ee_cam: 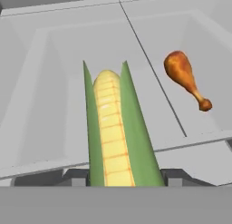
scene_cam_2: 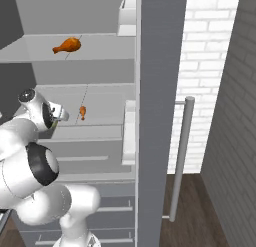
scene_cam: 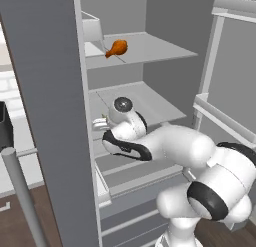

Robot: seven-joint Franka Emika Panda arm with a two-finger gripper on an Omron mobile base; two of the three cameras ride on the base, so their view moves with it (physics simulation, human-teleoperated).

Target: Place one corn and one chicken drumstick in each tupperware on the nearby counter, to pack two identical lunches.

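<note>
Grey fridge shelves (scene_cam: 150,48) stand open behind a tall grey door, and the white arm reaches in toward the middle shelf. From the left base camera, one chicken drumstick (scene_cam: 116,48) lies on the top shelf, well above the gripper (scene_cam: 100,123), and a bit of green peeks out by the robot's hand. From the right base camera, that same top drumstick (scene_cam_2: 67,45) sits high up, and a second, smaller-looking drumstick (scene_cam_2: 82,111) lies on the shelf below, near the gripper (scene_cam_2: 62,114). The hand camera looks along a corn (ee_cam: 112,132) with yellow kernels and green husk sides, and the lower drumstick (ee_cam: 185,78) lies to the right of the corn, apart from it. The corn comes up from right between the finger tips, so the claw looks closed on it, though the tips are mostly hidden behind the husk. I think the job has just begun: one corn is being taken, and both drumsticks are not yet packed. I cannot see the second corn, the tupperware or the counter, so I cannot tell what is in them.
</note>
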